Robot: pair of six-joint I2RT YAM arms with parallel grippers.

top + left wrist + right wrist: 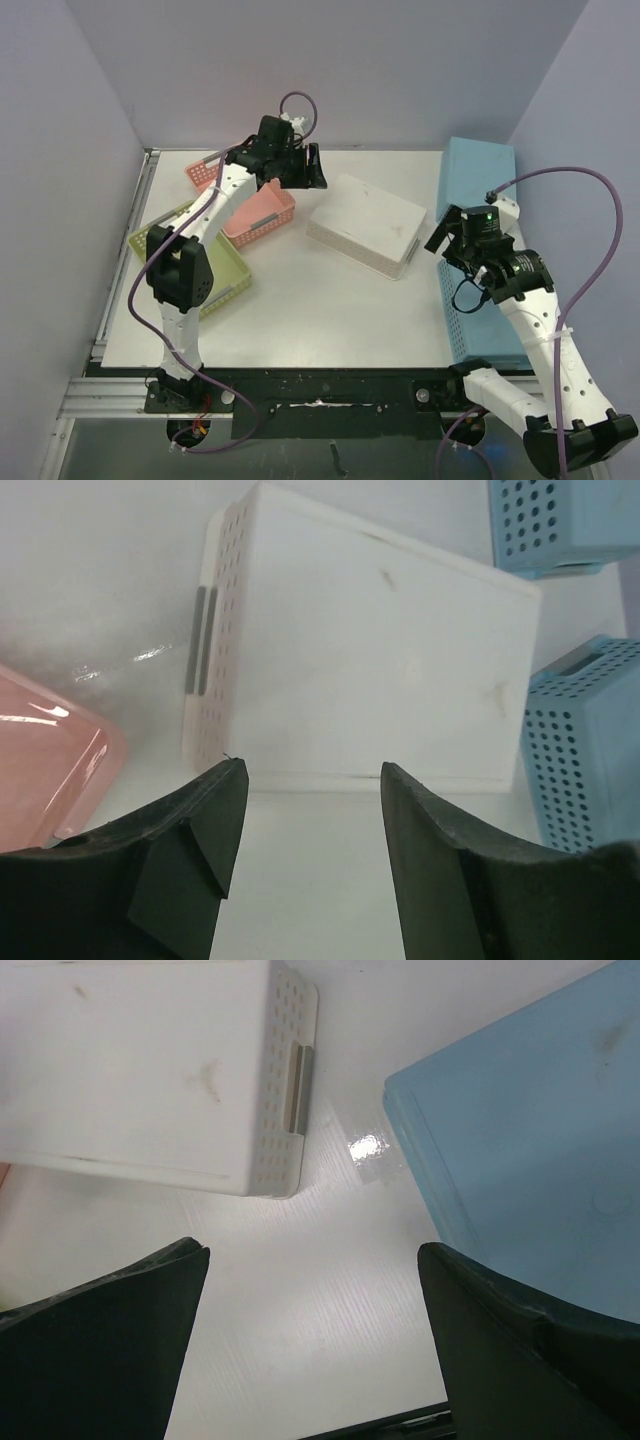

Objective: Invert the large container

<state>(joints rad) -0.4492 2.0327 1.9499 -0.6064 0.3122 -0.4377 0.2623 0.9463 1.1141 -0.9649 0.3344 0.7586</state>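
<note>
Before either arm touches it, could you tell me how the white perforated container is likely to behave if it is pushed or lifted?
The white container looks like rigid thin plastic, so probably stiff and light for its size. Resting bottom-up and broad on the glossy table, it would likely slide rather than tip. Its smooth base offers little grip; the perforated wall with the grey handle seems the better hold.

Bright, even light is falling from overhead, casting only soft shadows. Glare is showing on the surface (365, 1150) in the right wrist view and streaking faintly in the left wrist view. Both wrist views are looking slightly soft, perhaps out of focus, with the near dark pincer fingers (190, 860) blurring most.
</note>
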